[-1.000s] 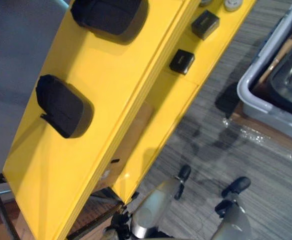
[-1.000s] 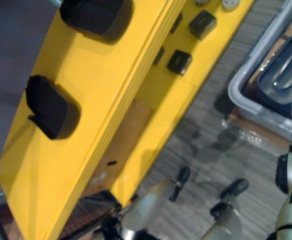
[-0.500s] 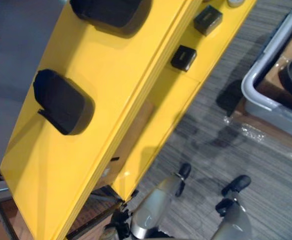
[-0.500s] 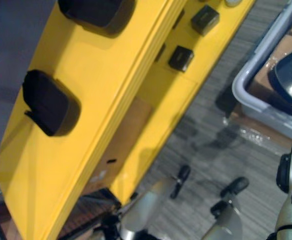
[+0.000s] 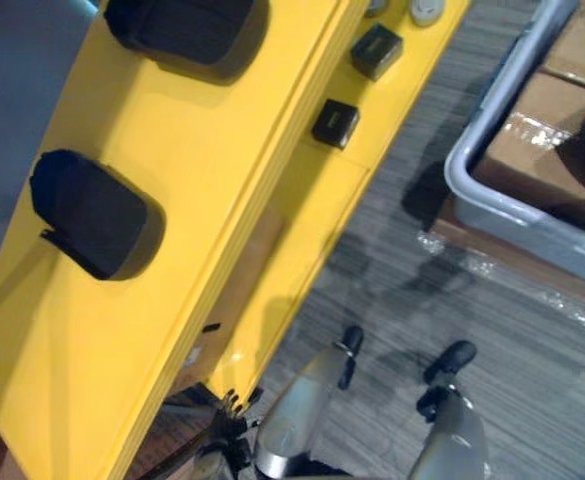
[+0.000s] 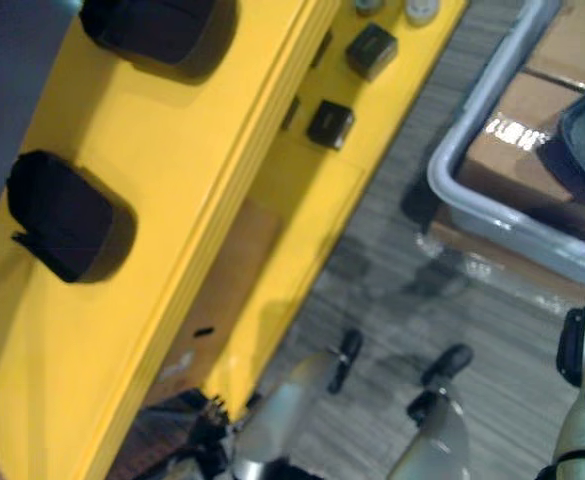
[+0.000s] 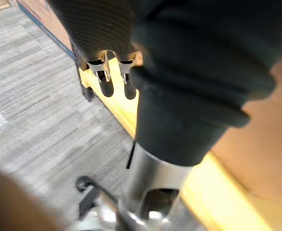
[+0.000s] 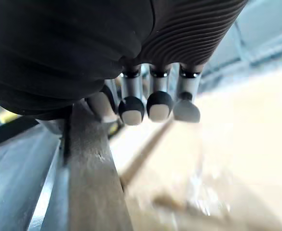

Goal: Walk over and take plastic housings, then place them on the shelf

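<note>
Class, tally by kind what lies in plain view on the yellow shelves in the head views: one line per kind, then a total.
Large black housings: 2
Small black boxes: 2
Round pale caps: 2
Total: 6

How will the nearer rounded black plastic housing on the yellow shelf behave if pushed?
The rounded black plastic housing looks like a rigid moulded shell, so probably stiff and light. It lies low and broad on the glossy yellow shelf, so it would likely slide rather than tip. Its rounded edges may slip in a grasp.
</note>
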Tool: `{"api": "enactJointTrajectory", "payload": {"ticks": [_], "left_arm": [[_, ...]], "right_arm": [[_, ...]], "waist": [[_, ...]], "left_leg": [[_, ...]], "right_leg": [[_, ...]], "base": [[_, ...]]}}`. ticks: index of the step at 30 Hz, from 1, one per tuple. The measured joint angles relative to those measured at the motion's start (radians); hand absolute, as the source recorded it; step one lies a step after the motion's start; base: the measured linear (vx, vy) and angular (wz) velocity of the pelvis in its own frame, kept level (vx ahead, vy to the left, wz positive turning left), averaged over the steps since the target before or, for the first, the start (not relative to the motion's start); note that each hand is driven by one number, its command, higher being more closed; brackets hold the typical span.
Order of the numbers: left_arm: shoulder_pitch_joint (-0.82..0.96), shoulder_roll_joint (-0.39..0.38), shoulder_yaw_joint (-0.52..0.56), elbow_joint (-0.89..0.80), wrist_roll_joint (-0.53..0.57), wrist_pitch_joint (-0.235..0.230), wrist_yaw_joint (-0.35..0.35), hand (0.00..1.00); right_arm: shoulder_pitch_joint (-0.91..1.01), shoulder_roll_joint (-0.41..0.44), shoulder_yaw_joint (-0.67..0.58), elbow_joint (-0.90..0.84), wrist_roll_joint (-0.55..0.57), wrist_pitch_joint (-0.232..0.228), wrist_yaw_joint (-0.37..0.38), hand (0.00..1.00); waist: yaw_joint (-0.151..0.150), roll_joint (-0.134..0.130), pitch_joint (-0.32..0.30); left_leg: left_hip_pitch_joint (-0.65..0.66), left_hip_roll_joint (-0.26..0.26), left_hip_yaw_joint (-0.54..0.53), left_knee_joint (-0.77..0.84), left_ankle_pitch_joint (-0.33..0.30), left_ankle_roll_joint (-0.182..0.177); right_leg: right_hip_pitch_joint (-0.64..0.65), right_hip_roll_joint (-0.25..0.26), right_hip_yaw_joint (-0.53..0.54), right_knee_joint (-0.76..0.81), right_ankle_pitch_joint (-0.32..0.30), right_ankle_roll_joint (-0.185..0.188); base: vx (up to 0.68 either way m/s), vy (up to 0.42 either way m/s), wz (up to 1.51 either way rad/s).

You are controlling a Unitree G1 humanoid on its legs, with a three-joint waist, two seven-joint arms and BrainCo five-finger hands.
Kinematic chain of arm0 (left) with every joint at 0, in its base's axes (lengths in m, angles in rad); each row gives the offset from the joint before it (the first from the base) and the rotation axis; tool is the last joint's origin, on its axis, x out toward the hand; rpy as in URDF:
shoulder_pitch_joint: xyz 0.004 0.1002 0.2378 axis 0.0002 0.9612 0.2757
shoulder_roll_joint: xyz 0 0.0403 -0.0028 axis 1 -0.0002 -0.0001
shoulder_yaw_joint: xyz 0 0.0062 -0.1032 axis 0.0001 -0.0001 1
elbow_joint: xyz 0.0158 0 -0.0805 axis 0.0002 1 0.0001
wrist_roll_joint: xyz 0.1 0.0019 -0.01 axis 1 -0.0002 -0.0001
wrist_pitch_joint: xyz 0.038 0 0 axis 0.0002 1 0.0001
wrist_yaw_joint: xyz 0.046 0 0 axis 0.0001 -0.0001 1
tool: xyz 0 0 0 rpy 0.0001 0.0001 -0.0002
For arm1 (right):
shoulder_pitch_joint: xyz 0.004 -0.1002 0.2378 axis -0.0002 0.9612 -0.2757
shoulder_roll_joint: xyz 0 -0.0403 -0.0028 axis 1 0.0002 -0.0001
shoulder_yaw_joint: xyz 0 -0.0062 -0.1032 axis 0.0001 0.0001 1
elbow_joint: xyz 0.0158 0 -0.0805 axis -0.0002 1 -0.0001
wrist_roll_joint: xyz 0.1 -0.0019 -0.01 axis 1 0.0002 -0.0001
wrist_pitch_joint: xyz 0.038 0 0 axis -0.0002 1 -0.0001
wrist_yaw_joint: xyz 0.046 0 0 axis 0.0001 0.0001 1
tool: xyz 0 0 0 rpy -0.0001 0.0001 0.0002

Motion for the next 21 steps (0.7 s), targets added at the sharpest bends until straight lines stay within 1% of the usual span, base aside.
{"api": "enactJointTrajectory", "payload": {"ticks": [1, 2, 3, 5, 6, 7, 8, 11, 13, 14, 15, 16, 17, 19, 20, 21], "left_arm": [[-0.013, -0.005, -0.007, -0.082, 0.006, -0.035, -0.002, 0.0], [-0.027, -0.01, -0.009, -0.118, 0.013, -0.046, -0.005, 0.0], [-0.054, -0.016, -0.012, -0.175, 0.023, -0.069, -0.007, 0.0], [-0.069, -0.016, -0.014, -0.243, 0.051, -0.086, -0.005, 0.0], [-0.068, -0.016, -0.017, -0.269, 0.051, -0.085, 0.0, 0.0], [-0.066, -0.016, -0.019, -0.275, 0.051, -0.082, 0.002, 0.0], [-0.064, -0.016, -0.019, -0.285, 0.054, -0.069, 0.008, 0.0], [-0.043, -0.015, -0.021, -0.33, 0.06, -0.052, 0.012, 0.0], [-0.026, -0.013, -0.024, -0.375, 0.09, -0.044, 0.004, 0.0], [-0.012, -0.009, -0.025, -0.415, 0.095, -0.033, -0.008, 0.0], [-0.008, -0.007, -0.025, -0.424, 0.098, -0.032, -0.01, 0.0], [0.005, 0.004, -0.024, -0.457, 0.103, -0.024, -0.025, 0.0], [0.01, 0.009, -0.022, -0.471, 0.116, -0.017, -0.036, 0.0], [0.018, 0.018, -0.011, -0.524, 0.179, 0.009, -0.076, 0.0], [0.018, 0.022, -0.01, -0.539, 0.184, 0.017, -0.086, 0.0], [0.017, 0.038, -0.01, -0.561, 0.218, 0.03, -0.104, 0.0]], "right_arm": [[0.001, 0.001, 0.001, -0.004, -0.013, -0.013, 0.0, 1.0], [0.001, 0.002, 0.002, -0.009, -0.022, -0.017, 0.0, 1.0], [0.001, 0.004, 0.007, -0.011, -0.029, -0.031, 0.0, 1.0], [0.001, 0.006, 0.023, -0.012, -0.034, -0.05, 0.0, 1.0], [0.001, 0.005, 0.023, -0.012, -0.047, -0.055, 0.0, 1.0], [0.001, 0.005, 0.023, -0.012, -0.052, -0.056, -0.001, 1.0], [0.002, 0.006, 0.023, -0.012, -0.055, -0.057, -0.002, 1.0], [0.001, 0.007, 0.022, -0.014, -0.066, -0.069, -0.004, 1.0], [0.003, 0.008, 0.022, -0.042, -0.079, -0.083, -0.007, 1.0], [0.005, 0.009, 0.022, -0.073, -0.1, -0.096, -0.007, 1.0], [0.007, 0.011, 0.022, -0.083, -0.102, -0.098, -0.007, 1.0], [0.012, 0.02, 0.021, -0.122, -0.121, -0.104, -0.007, 1.0], [0.018, 0.026, 0.021, -0.144, -0.132, -0.107, -0.007, 1.0], [0.079, 0.031, 0.013, -0.25, -0.168, -0.134, -0.009, 1.0], [0.09, 0.038, 0.006, -0.277, -0.181, -0.141, -0.009, 1.0], [0.111, 0.059, 0.0, -0.327, -0.197, -0.148, -0.009, 1.0]], "waist": [[-0.001, -0.001, 0.001], [-0.003, -0.002, 0.001], [-0.011, -0.002, 0.002], [-0.029, -0.011, 0.008], [-0.038, -0.019, 0.014], [-0.05, -0.021, 0.016], [-0.059, -0.031, 0.023], [-0.076, -0.047, 0.034], [-0.088, -0.062, 0.044], [-0.096, -0.072, 0.051], [-0.098, -0.075, 0.054], [-0.11, -0.089, 0.063], [-0.115, -0.095, 0.068], [-0.123, -0.12, 0.082], [-0.127, -0.126, 0.086], [-0.14, -0.137, 0.091]], "left_leg": [[0.009, 0.001, 0.003, 0.0, 0.0, 0.0], [0.012, 0.003, 0.003, 0.0, 0.0, 0.0], [0.017, 0.007, 0.003, -0.001, 0.0, 0.0], [0.025, 0.014, 0.006, -0.003, 0.0, 0.0], [0.033, 0.019, 0.011, -0.008, 0.0, 0.0], [0.037, 0.022, 0.01, -0.011, 0.001, -0.001], [0.052, 0.025, 0.015, -0.025, 0.003, -0.004], [0.091, 0.035, 0.016, -0.054, 0.007, -0.01], [0.124, 0.041, 0.016, -0.079, 0.013, -0.019], [0.147, 0.048, 0.016, -0.096, 0.014, -0.022], [0.154, 0.049, 0.016, -0.101, 0.014, -0.022], [0.179, 0.053, 0.015, -0.12, 0.018, -0.027], [0.191, 0.055, 0.015, -0.128, 0.018, -0.028], [0.231, 0.065, 0.018, -0.151, 0.019, -0.031], [0.236, 0.067, 0.018, -0.154, 0.019, -0.031], [0.249, 0.069, 0.019, -0.161, 0.02, -0.031]], "right_leg": [[0.008, 0.005, 0.002, -0.002, -0.001, -0.001], [0.013, 0.006, 0.002, -0.005, 0.0, -0.002], [0.023, 0.012, 0.002, -0.019, 0.005, -0.005], [0.038, 0.023, 0.002, -0.041, 0.016, -0.004], [0.046, 0.028, 0.004, -0.056, 0.025, -0.007], [0.054, 0.031, 0.002, -0.066, 0.028, -0.006], [0.062, 0.033, 0.005, -0.072, 0.032, -0.002], [0.094, 0.046, 0.006, -0.096, 0.039, 0.0], [0.119, 0.054, 0.005, -0.113, 0.04, -0.001], [0.142, 0.064, 0.004, -0.132, 0.042, -0.003], [0.147, 0.066, 0.004, -0.136, 0.042, -0.004], [0.167, 0.071, 0.003, -0.146, 0.042, -0.004], [0.179, 0.074, 0.003, -0.153, 0.042, -0.004], [0.216, 0.089, 0.003, -0.177, 0.045, -0.007], [0.219, 0.091, 0.003, -0.177, 0.045, -0.007], [0.229, 0.094, 0.004, -0.184, 0.045, -0.008]], "base": [[-0.07, 0.006, 0.01], [-0.07, 0.002, -0.08], [-0.07, 0.021, -0.06], [-0.06, 0.023, -0.1], [-0.03, 0.03, -0.11], [0.0, 0.033, -0.13], [0.01, 0.03, -0.06], [0.03, -0.009, -0.06], [0.04, -0.023, -0.03], [0.04, -0.025, -0.06], [0.05, -0.029, -0.02], [0.03, -0.018, -0.01], [0.05, -0.028, -0.04], [0.04, -0.02, -0.05], [0.0, 0.0, 0.0], [0.01, 0.006, -0.07]]}}
